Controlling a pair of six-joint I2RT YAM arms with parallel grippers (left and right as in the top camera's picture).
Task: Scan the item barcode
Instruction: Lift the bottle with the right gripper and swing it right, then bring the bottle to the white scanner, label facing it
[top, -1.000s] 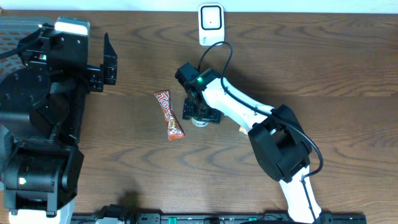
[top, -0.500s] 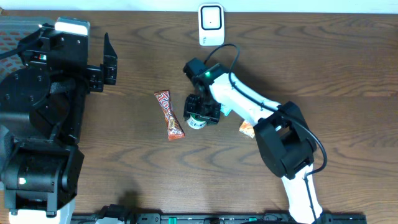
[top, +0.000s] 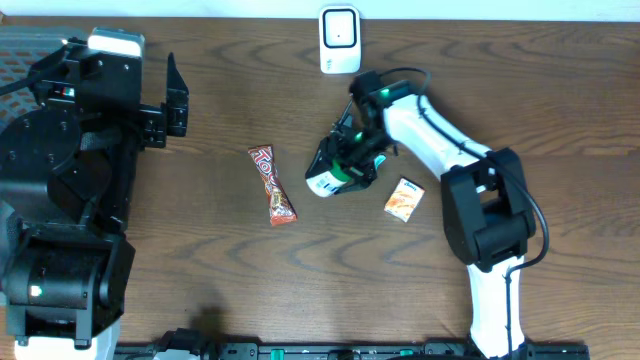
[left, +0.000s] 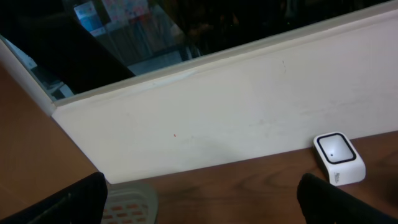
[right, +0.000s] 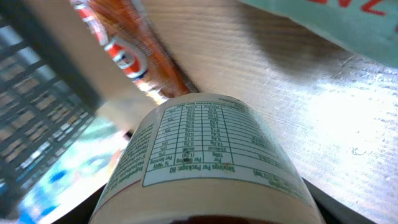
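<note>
Red candy bar (top: 272, 186) and small orange box (top: 404, 198) on wooden table (top: 560, 110)

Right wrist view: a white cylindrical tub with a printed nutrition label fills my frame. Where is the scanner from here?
Observer: The white square barcode scanner stands at the far edge of the wooden table, beyond the right gripper.
Operator: How is the tub held?
Observer: The white cylindrical tub sits tilted in that gripper, between a red candy bar and a small orange box.
Operator: And the left arm?
Observer: The left gripper is open and empty, off at the left side.
</note>
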